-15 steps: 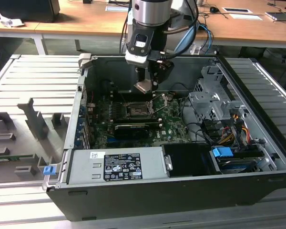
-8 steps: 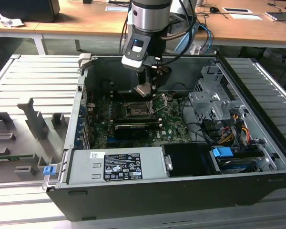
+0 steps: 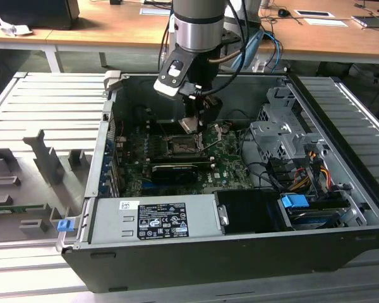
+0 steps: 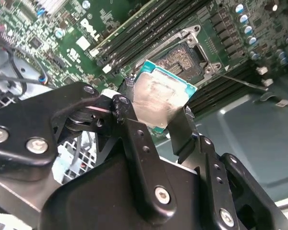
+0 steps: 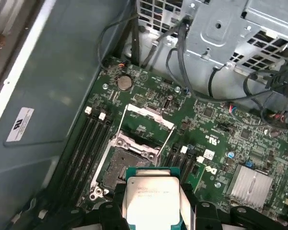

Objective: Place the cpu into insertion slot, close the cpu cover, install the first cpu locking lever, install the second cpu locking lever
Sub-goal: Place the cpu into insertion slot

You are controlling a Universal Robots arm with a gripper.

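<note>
Standing beside the open computer case (image 3: 240, 265), I saw the arm's claw (image 4: 154, 109) lowered inside it. Its two black fingers (image 4: 134, 134) were closed partway, pinching the cpu (image 4: 163, 93) by opposite edges. The chip's dull silver face was turned up towards the wrist, and it hung clear of the green board (image 5: 216, 158). Just below and slightly ahead of the claw lay the insertion slot (image 5: 121, 168), dark and unfilled. Beyond that, farther from the claw, the cpu cover (image 5: 150, 115) stood swung open. By my reckoning only the first step was under way: the chip was not yet seated, and the cover and both locking levers were left to do.
</note>
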